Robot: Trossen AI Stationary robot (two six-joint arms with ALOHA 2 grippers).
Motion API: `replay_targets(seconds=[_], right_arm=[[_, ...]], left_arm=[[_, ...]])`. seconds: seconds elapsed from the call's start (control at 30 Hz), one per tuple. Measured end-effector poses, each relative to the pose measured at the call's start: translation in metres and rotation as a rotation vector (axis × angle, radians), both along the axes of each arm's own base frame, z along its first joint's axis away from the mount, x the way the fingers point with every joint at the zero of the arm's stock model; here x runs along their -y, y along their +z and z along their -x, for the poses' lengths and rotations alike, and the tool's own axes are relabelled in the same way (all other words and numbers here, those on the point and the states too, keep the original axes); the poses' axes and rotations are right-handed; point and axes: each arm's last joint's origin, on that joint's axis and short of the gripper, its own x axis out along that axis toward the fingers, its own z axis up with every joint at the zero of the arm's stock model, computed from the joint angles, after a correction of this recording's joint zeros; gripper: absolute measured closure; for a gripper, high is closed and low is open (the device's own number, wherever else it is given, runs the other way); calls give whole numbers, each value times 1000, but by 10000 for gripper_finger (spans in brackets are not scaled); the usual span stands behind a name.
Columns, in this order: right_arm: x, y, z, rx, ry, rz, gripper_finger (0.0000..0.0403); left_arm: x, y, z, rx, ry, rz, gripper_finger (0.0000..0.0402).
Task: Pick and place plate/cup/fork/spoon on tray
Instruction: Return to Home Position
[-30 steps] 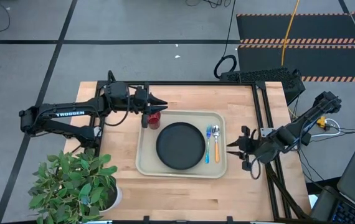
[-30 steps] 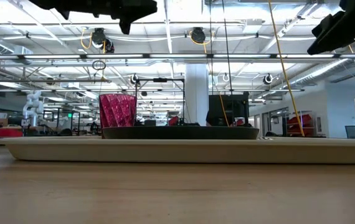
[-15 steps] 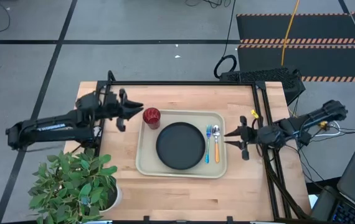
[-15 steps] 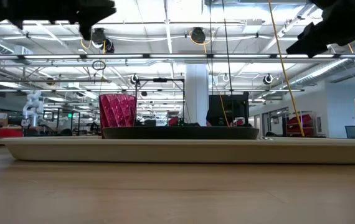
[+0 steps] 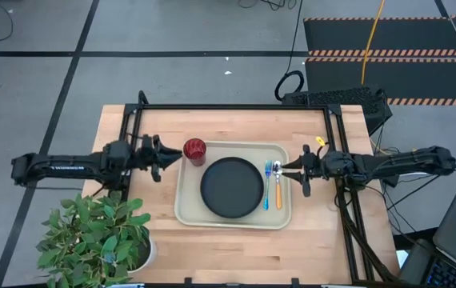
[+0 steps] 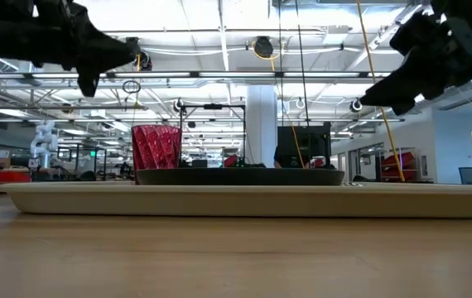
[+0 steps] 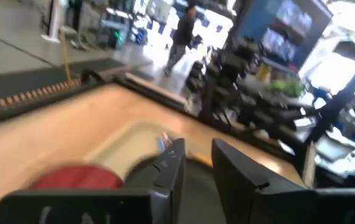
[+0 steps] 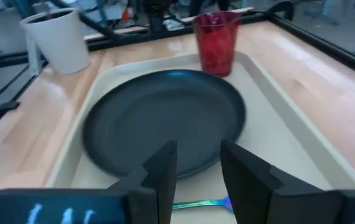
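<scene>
Right now the big cream tray (image 5: 186, 204) lies in the middle of the wood table (image 5: 236, 252), and all four things are on it. The black plate (image 5: 232, 187) lies flat in the middle of the tray. The little red cup (image 5: 194, 151) stands up straight in the tray's top left corner, as the high view shows it. It is close to the plate but not on it. The blue fork (image 5: 267, 184) and the spoon (image 5: 277, 186) with the orange handle lie side by side in the strip between the plate and the right rim. The fork is the one nearer the plate.

The left gripper (image 5: 174, 158) hangs in the air over the table, just beside the left rim of the tray and near the cup. Its arm is stretched out long to the left. Its two fingers are a little way apart and there is nothing between them. The right gripper (image 5: 286, 168) hangs over the right edge of the tray, near the bowl end of the spoon. Its fingers have a small gap too, and they hold nothing. In the low view both grippers are high above the tray and touch none of the things on it.

A green plant (image 5: 92, 232) in a white pot stands on the bottom left corner of the table in the high view
</scene>
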Motion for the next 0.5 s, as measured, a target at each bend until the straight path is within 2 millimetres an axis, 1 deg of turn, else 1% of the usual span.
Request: replay_targets(seconds=[0.1, 0.2, 0.3, 0.4, 0.5], right_arm=[[3, -8, 1, -3, -16, -5, 289], [4, -13, 1, 50, 53, -38, 289], [5, -16, 2, 112, 116, -69, 289], [7, -18, 2, 136, 128, -60, 289], [8, -19, 3, 129, 125, -30, 289]], left_arm=[[11, -9, 0, -29, 11, -21, 321], [20, -13, 0, -53, 75, -96, 321], [27, -13, 2, -68, 119, -192, 321], [32, -10, 2, -54, 118, -284, 321], [32, -10, 3, -62, 115, -304, 321]])
